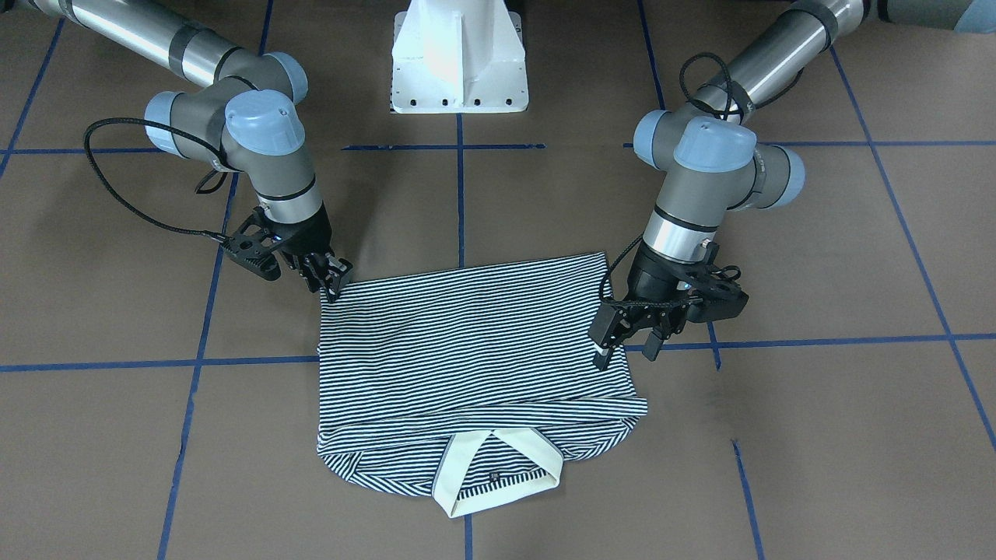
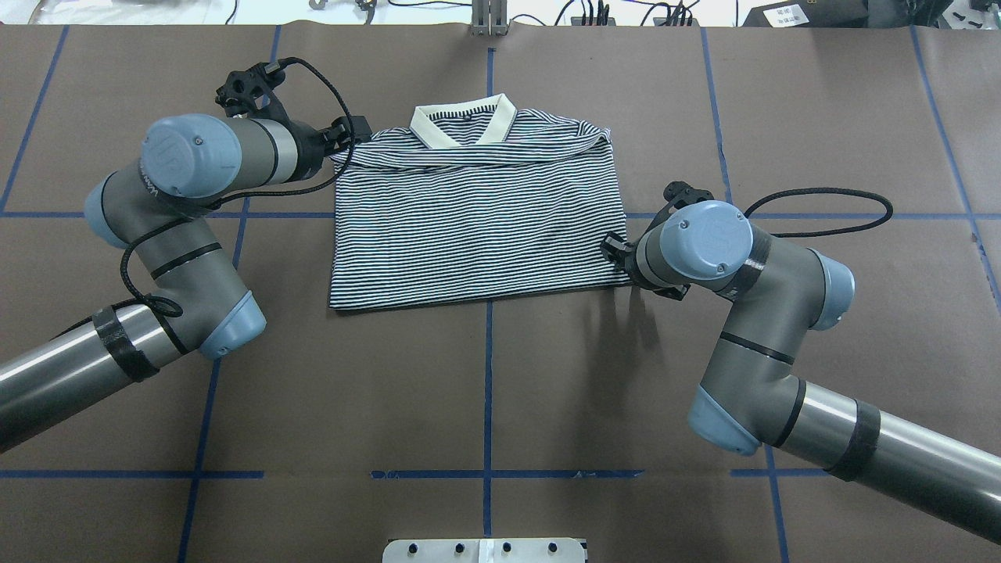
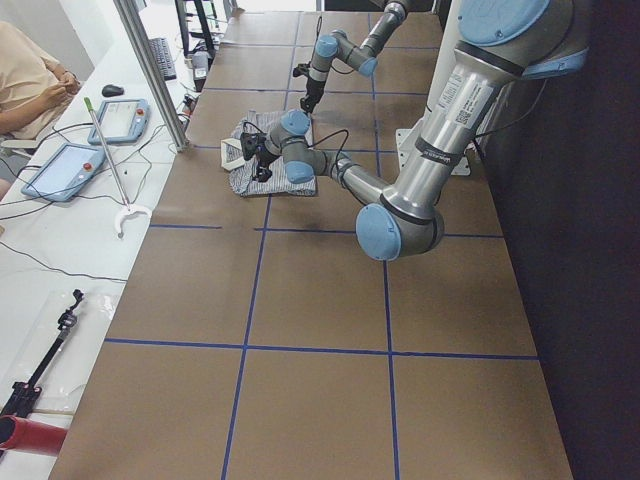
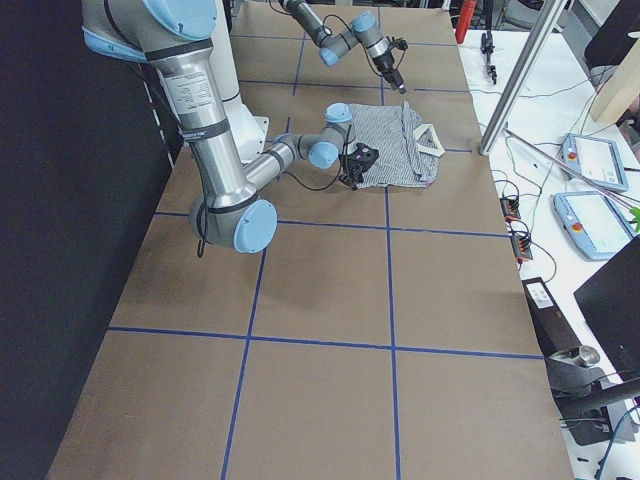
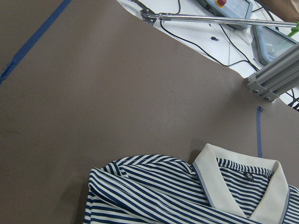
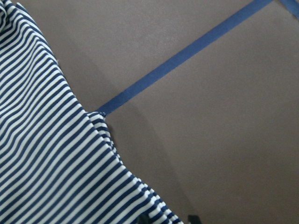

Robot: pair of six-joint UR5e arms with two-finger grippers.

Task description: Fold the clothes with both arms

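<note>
Nearest the right wrist camera is the striped edge of the polo shirt (image 6: 56, 140), lying beside a blue tape line (image 6: 187, 56).

**Tool state**
- My right tool (image 1: 333, 285) sits at the shirt's corner on the side close to my base. I cannot tell whether it is clamped on the cloth or only touching it.
- My left tool (image 1: 629, 342) has its fingers apart, just beside the opposite edge, and holds nothing.

**Workpiece**
- The shirt lies on the desk (image 1: 817, 435) as a rough rectangle, with the cream collar (image 1: 498, 474) on the side away from my base.

**Step in hand, as I judge it:** straightening the shirt's corner with my right tool before taking hold for the next fold.
1. Lower the left tool onto the edge.
2. Pinch every layer.
3. Confirm both grips before lifting.
4. Raise both ends level and keep the cloth taut.
</note>
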